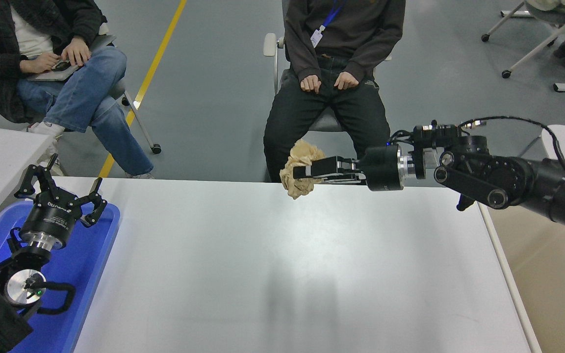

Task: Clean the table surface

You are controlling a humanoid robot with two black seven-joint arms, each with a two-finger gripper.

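While the left gripper (pixel 62 196) sits parked over the blue tray (pixel 91 260) with its fingers spread apart, the table surface (pixel 282 264) fills the middle of the view. Above its far edge, the right gripper (pixel 307 171) is clamped on a crumpled brown paper wad (pixel 302 169)

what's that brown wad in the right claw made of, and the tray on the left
Wad: looks like crumpled brown paper, matte, with sharp creases and folds; a paper towel or napkin is possible. The right claw is shut on it.
Tray: probably moulded plastic, solid blue, smooth with a slight sheen and a rounded raised rim.
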